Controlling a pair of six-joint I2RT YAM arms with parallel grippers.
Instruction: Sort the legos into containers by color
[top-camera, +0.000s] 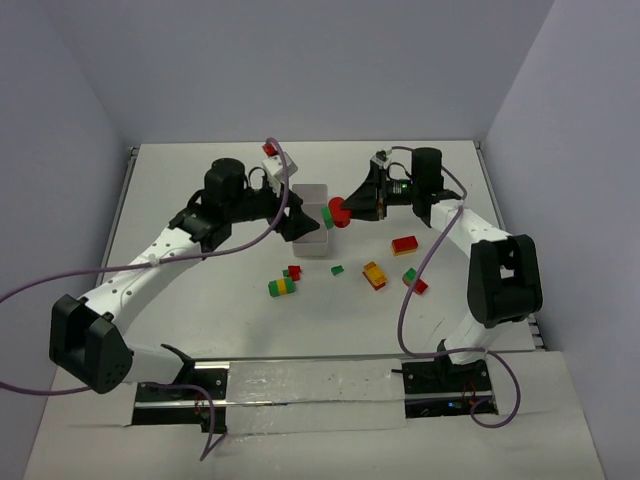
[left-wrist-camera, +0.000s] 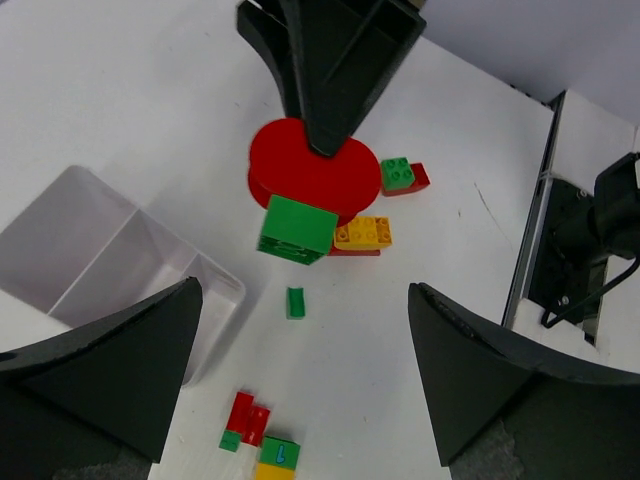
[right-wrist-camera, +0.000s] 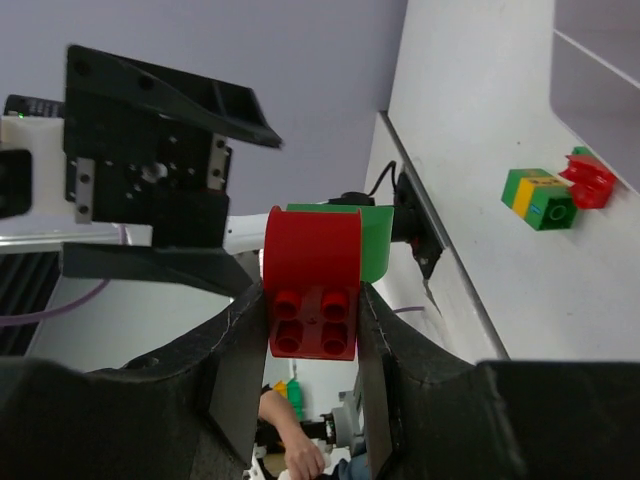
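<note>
My right gripper (top-camera: 350, 206) is shut on a two-colour lego, a rounded red brick (right-wrist-camera: 312, 290) with a green brick (right-wrist-camera: 378, 240) stuck to it. It holds the stack (top-camera: 335, 214) in the air beside the white three-compartment tray (top-camera: 313, 243). My left gripper (top-camera: 302, 224) hangs open over the tray's near end, facing the held stack (left-wrist-camera: 310, 170), and its wide-apart fingers (left-wrist-camera: 110, 370) have nothing between them. In the left wrist view the tray (left-wrist-camera: 110, 250) shows no bricks inside.
Loose legos lie on the table: a green-yellow stack (top-camera: 282, 287), red pieces (top-camera: 293, 272), a small green piece (top-camera: 338, 269), a yellow-red brick (top-camera: 375, 275), a red brick (top-camera: 404, 245) and a green-red pair (top-camera: 414, 280). Purple cables loop beside both arms.
</note>
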